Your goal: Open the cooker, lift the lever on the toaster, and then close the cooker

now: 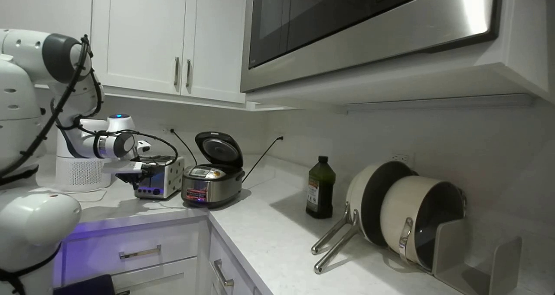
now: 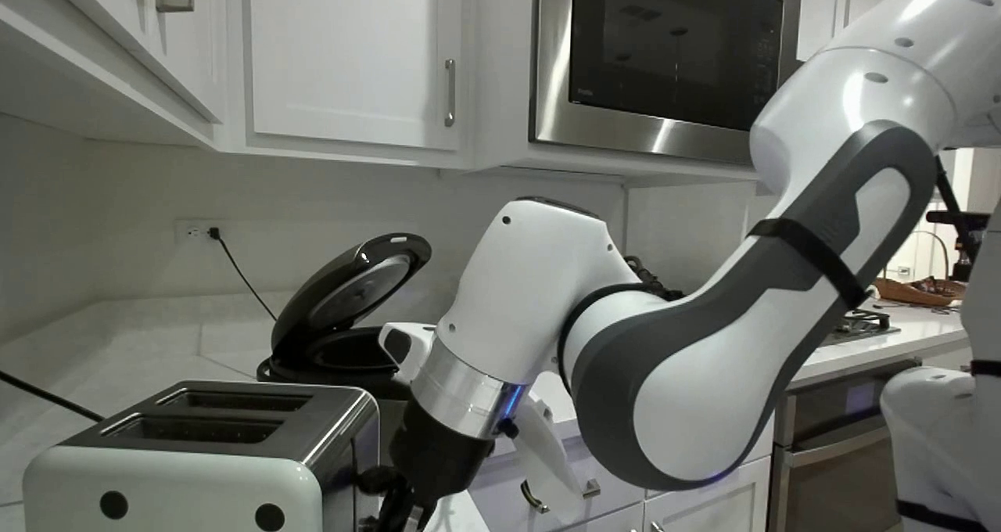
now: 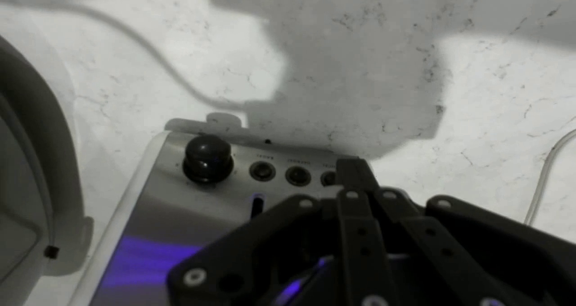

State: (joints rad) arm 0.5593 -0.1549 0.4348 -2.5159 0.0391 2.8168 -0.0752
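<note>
Toaster point(image 2: 188, 481) just beside the tool point(image 3: 360, 175)

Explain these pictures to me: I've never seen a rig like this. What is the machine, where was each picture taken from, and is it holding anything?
The machine is a white, remote-controlled robot arm ending in a dark gripping tool. Two pictures come from cameras standing outside the robot; the third is from a camera on its wrist, looking past the tool at a toaster with a knob and buttons. On the counter beside the toaster is a cooker, its lid raised. Farther along, an exterior view shows a dark bottle and pans standing on edge. The tool appears shut in front of the toaster; nothing is visibly held, though whether it grips the lever is hidden.
</note>
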